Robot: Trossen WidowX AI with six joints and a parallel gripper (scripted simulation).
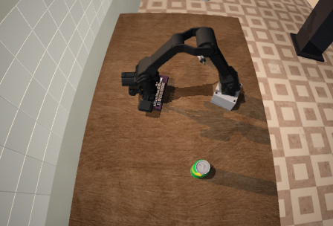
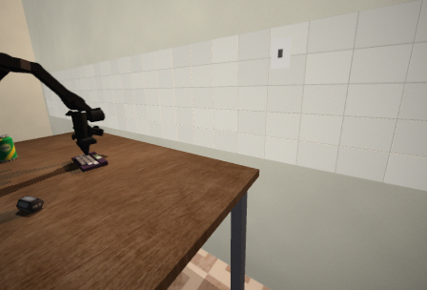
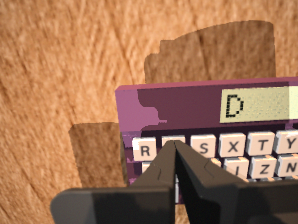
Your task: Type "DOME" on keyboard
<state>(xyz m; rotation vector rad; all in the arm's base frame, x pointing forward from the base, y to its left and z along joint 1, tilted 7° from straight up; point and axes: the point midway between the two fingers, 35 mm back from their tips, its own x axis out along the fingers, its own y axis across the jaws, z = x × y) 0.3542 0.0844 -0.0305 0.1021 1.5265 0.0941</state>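
A small purple keyboard (image 1: 159,92) with white keys lies on the wooden table; it also shows in the exterior view (image 2: 89,161) and in the lower right of the wrist view (image 3: 220,130). Its pale display (image 3: 257,104) shows the letter "D". My gripper (image 3: 173,146) is shut and empty, and its joined fingertips rest on the top key row between the R key (image 3: 144,150) and the S key (image 3: 203,146), hiding the key under them. The gripper stands over the keyboard in the top view (image 1: 146,94) and points straight down onto it in the exterior view (image 2: 87,152).
A green and yellow can (image 1: 200,169) stands near the front of the table, and shows at the left edge in the exterior view (image 2: 6,148). A small dark object (image 2: 30,204) lies on the table. The arm's grey base (image 1: 225,99) sits at the right side.
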